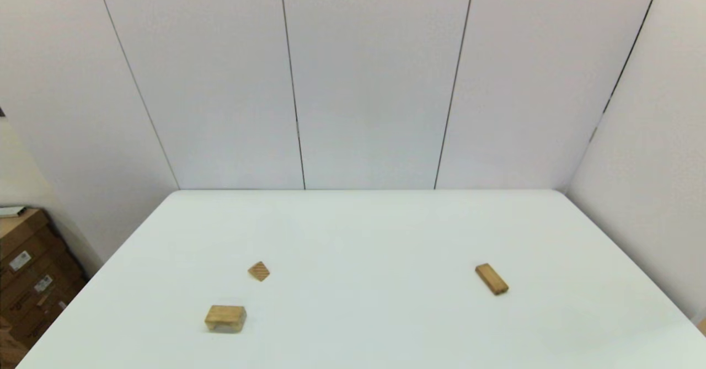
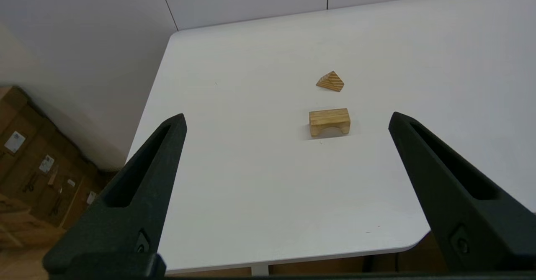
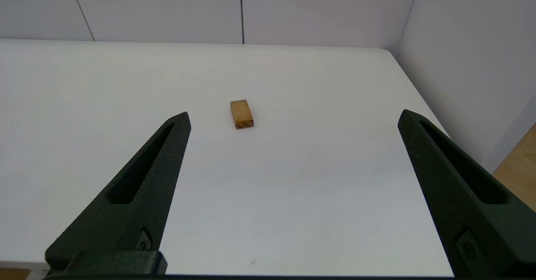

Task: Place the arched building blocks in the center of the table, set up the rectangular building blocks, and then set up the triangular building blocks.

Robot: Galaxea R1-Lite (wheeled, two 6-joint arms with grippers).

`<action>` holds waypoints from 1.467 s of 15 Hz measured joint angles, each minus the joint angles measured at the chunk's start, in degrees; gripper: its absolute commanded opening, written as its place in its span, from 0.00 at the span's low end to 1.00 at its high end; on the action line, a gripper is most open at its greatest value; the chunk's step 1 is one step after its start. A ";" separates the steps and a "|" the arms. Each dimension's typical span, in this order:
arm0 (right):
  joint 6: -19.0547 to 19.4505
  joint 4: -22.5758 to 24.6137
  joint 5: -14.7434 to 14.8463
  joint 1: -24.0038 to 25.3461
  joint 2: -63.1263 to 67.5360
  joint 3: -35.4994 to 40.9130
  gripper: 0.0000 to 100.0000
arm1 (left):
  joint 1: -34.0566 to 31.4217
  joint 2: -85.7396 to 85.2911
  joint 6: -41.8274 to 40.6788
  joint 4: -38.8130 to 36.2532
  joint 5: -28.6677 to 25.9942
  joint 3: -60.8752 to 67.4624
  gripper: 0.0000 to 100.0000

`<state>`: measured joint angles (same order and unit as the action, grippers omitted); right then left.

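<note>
The arched block [image 1: 225, 318] [image 2: 329, 122] lies on the table's near left, its curved cut-out facing down. Just behind it rests the small striped triangular block [image 1: 258, 271] [image 2: 331, 81]. The flat rectangular block [image 1: 491, 278] [image 3: 241, 113] lies on the right side of the white table [image 1: 364, 231]. My left gripper [image 2: 287, 119] hangs open above the table's near left edge, well short of the arched block. Back from the rectangular block, my right gripper [image 3: 293, 116] is open and holds nothing. Neither arm shows in the head view.
Stacked cardboard boxes [image 1: 27, 269] [image 2: 37, 175] stand on the floor left of the table. White wall panels [image 1: 353, 82] close the back and the right side. The table's rounded near corner [image 2: 412, 240] shows in the left wrist view.
</note>
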<state>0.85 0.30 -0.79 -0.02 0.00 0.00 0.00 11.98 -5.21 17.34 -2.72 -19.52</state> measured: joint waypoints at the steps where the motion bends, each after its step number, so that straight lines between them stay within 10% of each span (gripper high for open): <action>1: 0.02 0.00 -0.02 -0.02 0.00 0.00 1.00 | 0.00 3.84 0.02 0.11 0.00 -2.41 1.00; 22: 0.00 0.00 0.00 0.02 0.00 0.00 1.00 | 1.49 76.61 -1.13 -3.83 -5.05 -36.35 1.00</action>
<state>0.85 0.30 -0.79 0.00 0.00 0.00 1.49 88.59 -6.34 13.51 -7.77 -55.87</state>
